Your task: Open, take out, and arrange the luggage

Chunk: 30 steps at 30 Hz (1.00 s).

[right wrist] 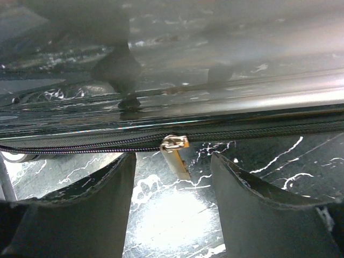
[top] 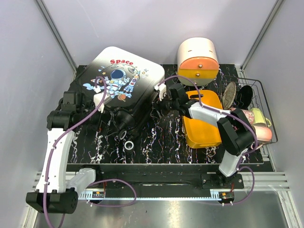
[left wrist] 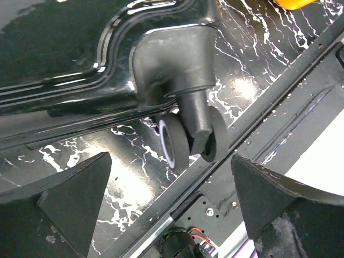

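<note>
1. Lying closed on the dark table point(top: 161, 137), back left, is the luggage point(top: 121, 83).
2. Left gripper point(left wrist: 169, 166): fingers wide apart, by a wheel point(left wrist: 180, 141).
3. Right gripper point(right wrist: 172, 161): fingers apart, with the gold zipper pull point(right wrist: 176, 153) between them, not pinched.

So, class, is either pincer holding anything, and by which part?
Nothing held. Left pincer open; right pincer open, the black-and-white hard-shell suitcase's gold zipper pull loose between its fingers.
</note>
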Tool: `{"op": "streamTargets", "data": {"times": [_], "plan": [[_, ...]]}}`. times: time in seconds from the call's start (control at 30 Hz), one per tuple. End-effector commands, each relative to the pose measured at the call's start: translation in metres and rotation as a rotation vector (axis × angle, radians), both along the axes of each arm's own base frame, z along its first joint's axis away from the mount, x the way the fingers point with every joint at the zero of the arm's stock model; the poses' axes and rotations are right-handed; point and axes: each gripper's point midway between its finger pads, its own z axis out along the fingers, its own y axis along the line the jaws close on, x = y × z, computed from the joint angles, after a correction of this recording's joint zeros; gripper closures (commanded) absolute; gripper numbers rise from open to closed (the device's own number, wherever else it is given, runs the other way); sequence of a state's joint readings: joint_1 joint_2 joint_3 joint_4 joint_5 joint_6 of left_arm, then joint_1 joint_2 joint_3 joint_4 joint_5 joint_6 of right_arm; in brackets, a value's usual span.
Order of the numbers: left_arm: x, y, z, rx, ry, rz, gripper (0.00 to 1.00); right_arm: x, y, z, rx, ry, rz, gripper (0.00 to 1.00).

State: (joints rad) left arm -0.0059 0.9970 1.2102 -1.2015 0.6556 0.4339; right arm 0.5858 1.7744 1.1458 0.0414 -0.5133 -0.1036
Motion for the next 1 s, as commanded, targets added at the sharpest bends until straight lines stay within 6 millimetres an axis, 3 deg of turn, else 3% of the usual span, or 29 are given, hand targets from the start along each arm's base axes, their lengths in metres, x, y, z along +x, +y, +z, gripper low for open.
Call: {"op": "streamTargets", "data": {"times": [0.0, 0.17, 0.2, 0.23, 0.3, 0.33, 0.43, 0.7, 0.93, 0.97], "plan": [[-0.004, -0.014, 0.005, -0.036, -0.033, -0.024, 0.01, -0.002, 0.012, -0.002, -0.01, -0.069, 0.021, 0.33], [-0.005, -0.019, -0.004, -0.004, -0.03, -0.04, 0.01, 0.007, 0.008, -0.008, -0.076, -0.153, -0.051, 0.44], [-0.008, -0.021, -0.009, 0.022, -0.026, -0.053, 0.01, 0.013, 0.003, -0.008, -0.093, -0.167, -0.086, 0.49], [-0.004, -0.021, -0.01, 0.041, -0.051, -0.053, 0.01, 0.015, 0.001, -0.007, -0.099, -0.175, -0.1, 0.61], [0.0, -0.02, -0.015, 0.099, -0.1, -0.046, 0.01, 0.018, -0.002, -0.001, -0.106, -0.2, -0.116, 0.71], [0.001, -0.021, -0.015, 0.11, -0.114, -0.041, 0.01, 0.017, -0.003, 0.002, -0.105, -0.206, -0.116, 0.83], [0.007, -0.024, -0.017, 0.144, -0.139, -0.022, 0.01, 0.008, -0.002, 0.012, -0.081, -0.212, -0.08, 1.0], [0.018, -0.035, -0.038, 0.254, -0.116, -0.044, 0.04, 0.001, 0.003, 0.012, -0.058, -0.172, -0.051, 1.0], [0.01, -0.011, -0.063, 0.399, -0.024, -0.027, 0.33, 0.0, 0.011, 0.015, -0.027, -0.128, -0.055, 1.0], [0.009, -0.005, -0.061, 0.404, -0.037, -0.01, 0.43, 0.0, 0.012, 0.014, -0.024, -0.119, -0.054, 1.0]]}}
